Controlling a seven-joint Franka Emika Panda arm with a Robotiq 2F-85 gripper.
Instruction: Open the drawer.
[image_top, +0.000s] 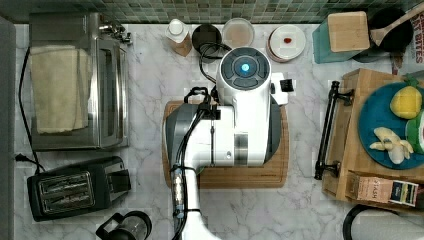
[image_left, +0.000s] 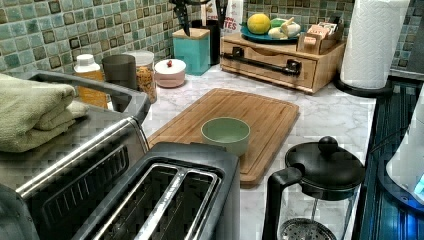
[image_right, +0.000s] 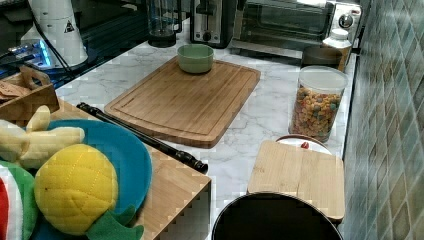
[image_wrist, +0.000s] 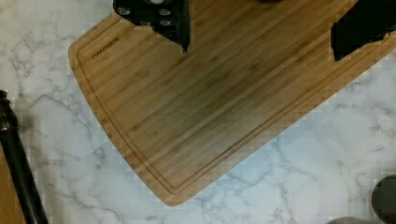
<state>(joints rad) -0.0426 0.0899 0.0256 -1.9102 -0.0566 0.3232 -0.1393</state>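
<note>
The drawer (image_left: 270, 64) is the front of a light-wood box at the top view's right, and it sits flush with the box. Its long black bar handle (image_top: 327, 131) runs along that front and is also seen as the handle (image_left: 260, 59), the handle (image_right: 145, 137) and the handle (image_wrist: 16, 158). My white arm (image_top: 235, 120) hangs over the cutting board (image_top: 225, 175), to the left of the handle in the top view. My gripper (image_wrist: 261, 51) is open, with two black fingers (image_wrist: 173, 23) wide apart above the board, nothing between them, and well clear of the handle.
A green bowl (image_left: 226, 134) stands on the cutting board (image_left: 235, 120). On top of the drawer box lie a blue plate (image_top: 380, 125) of toy fruit and a tea box (image_top: 382, 189). A toaster (image_top: 75, 187), a toaster oven (image_top: 75, 82), a French press (image_left: 315, 190), jars (image_right: 317, 102) and a paper towel roll (image_left: 372, 42) ring the marble counter.
</note>
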